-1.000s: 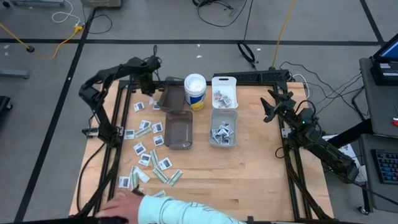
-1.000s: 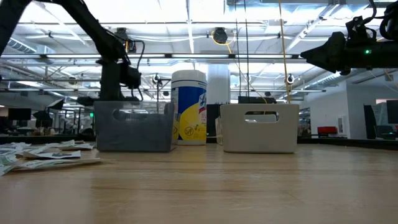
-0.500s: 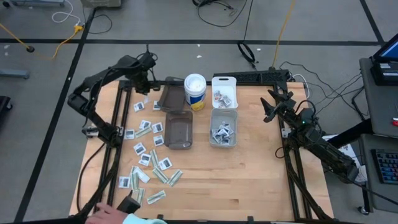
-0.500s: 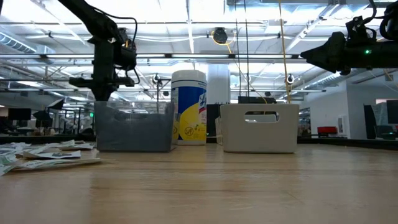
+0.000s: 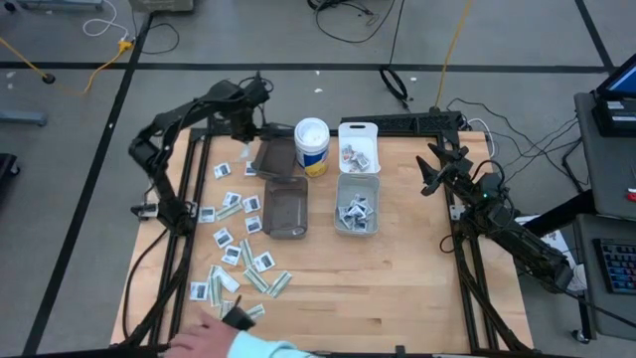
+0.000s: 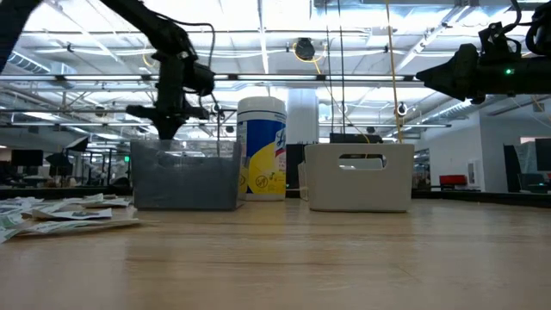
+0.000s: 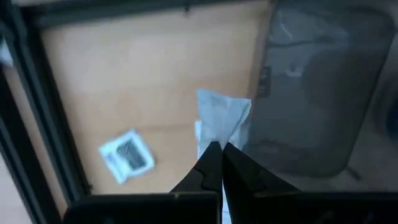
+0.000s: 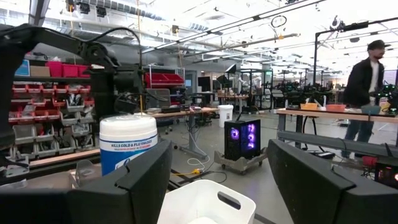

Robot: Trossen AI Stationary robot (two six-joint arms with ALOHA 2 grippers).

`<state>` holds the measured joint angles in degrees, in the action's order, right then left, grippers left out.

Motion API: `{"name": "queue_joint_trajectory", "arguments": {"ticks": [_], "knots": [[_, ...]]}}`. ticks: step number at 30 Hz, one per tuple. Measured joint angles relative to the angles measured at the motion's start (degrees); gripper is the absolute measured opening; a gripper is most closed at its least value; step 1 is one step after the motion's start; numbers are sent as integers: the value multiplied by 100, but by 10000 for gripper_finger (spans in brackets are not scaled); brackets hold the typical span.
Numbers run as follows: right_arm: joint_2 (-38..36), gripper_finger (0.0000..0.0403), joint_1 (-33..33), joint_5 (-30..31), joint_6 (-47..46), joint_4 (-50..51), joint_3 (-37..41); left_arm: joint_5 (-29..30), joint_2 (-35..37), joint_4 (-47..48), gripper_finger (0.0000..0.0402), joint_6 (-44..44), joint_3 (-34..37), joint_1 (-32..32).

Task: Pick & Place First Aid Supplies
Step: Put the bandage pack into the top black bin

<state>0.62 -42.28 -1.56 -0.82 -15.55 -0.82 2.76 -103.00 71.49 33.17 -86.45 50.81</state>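
Note:
My left gripper (image 5: 244, 127) hangs over the table's far left part, just left of a smoky lid-like tray (image 5: 273, 156), and is shut on a small white packet (image 7: 221, 117). In the low view it (image 6: 165, 131) stands above the smoky bin (image 6: 185, 175). Several more first aid packets (image 5: 237, 244) lie flat on the wood left of the smoky bin (image 5: 286, 211); one (image 7: 126, 155) lies below the gripper. The white bin (image 5: 357, 204) holds several packets. My right gripper (image 5: 433, 175) waits open and raised at the table's right edge, its fingers wide apart (image 8: 217, 186). My left gripper pinches the white packet by one end (image 7: 215, 140) between its two fingertips. The fingers come from above and point down. The packet hangs below them, lifted clear of the table.
A wipes canister (image 5: 311, 146) stands between the smoky tray and a second white tray (image 5: 358, 146) at the far edge. A person's hand and pale sleeve (image 5: 238, 336) reach in at the near left edge. Bare wood lies in the middle and to the right (image 5: 397, 278).
My left gripper has risen from the table with the white packet, first drifting left, then swinging toward the table's right, up to the smoky tray. The person's hand at the near edge drew back and came in again.

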Motion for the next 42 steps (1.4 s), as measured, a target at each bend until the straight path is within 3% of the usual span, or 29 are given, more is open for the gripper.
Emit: {"name": "queue_joint_trajectory", "arguments": {"ticks": [12,27,42], "knots": [[0,263,0,0,0,0,0,27,-1112,395,0,146,-1445,-560],[0,263,2,0,0,-1,0,-101,-1217,339,3,380,-1620,-789],[-2,263,0,0,0,-2,0,-133,-1973,-1,116,117,-1498,-773]]}}
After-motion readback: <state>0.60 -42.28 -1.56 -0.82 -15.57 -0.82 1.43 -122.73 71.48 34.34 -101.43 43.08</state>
